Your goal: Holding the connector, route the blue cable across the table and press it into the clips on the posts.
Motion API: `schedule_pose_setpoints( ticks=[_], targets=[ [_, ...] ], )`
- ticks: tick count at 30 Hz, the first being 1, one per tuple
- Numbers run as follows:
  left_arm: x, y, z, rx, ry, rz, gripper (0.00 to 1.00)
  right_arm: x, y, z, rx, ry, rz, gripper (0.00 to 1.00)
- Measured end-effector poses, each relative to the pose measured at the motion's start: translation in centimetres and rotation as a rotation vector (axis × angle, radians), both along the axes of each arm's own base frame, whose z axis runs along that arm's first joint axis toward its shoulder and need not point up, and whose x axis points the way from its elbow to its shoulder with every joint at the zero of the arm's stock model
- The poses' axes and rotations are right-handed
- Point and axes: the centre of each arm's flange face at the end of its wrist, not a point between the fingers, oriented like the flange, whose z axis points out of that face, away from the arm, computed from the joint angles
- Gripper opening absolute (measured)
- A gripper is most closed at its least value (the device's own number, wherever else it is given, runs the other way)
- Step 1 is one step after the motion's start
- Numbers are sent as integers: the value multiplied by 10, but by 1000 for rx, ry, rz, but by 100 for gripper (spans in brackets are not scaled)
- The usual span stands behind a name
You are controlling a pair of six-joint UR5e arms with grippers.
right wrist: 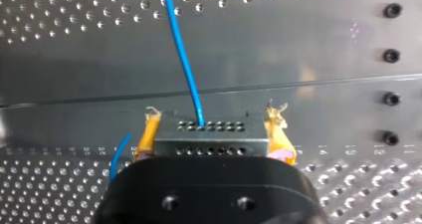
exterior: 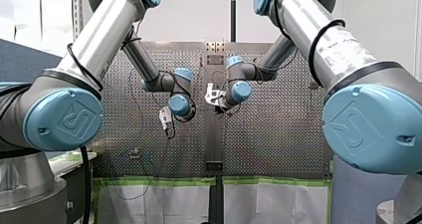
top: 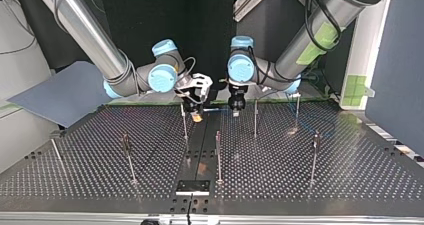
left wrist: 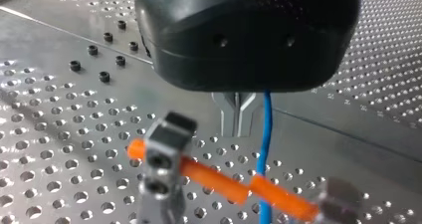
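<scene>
My right gripper (right wrist: 214, 117) is shut on the grey connector (right wrist: 211, 134), which sits between its yellow pads (right wrist: 148, 134). The blue cable (right wrist: 184, 59) leaves the connector and runs ahead over the perforated table (right wrist: 298, 45). In the top view my right gripper (top: 196, 112) hangs at the middle rear and my left gripper (top: 236, 107) close beside it. My left gripper (left wrist: 238, 129) has its metal fingers (left wrist: 229, 115) together. The blue cable (left wrist: 265, 144) runs straight just beside them; I cannot see it pinched. A blurred orange bar (left wrist: 209, 176) on metal blocks crosses in front of the cable.
Several thin posts with clips stand on the table, the nearest to the grippers being one post (top: 184, 127) and another post (top: 255, 117). A black plate (top: 192, 186) lies at the table's near edge. A grey board (top: 60, 92) leans at the top view's left.
</scene>
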Motion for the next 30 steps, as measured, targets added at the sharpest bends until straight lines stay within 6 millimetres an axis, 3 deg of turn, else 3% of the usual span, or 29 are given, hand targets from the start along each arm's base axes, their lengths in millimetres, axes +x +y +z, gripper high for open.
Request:
schedule_pose_setpoints(
  ticks=[16, 30],
  targets=[
    [-33, 6, 47, 15, -13, 14, 2, -15, 15, 80, -20, -26, -7, 0],
    [-53, 4, 118, -19, -106, -33, 2, -37, 39, 142, -17, -63, -19, 0]
  ],
)
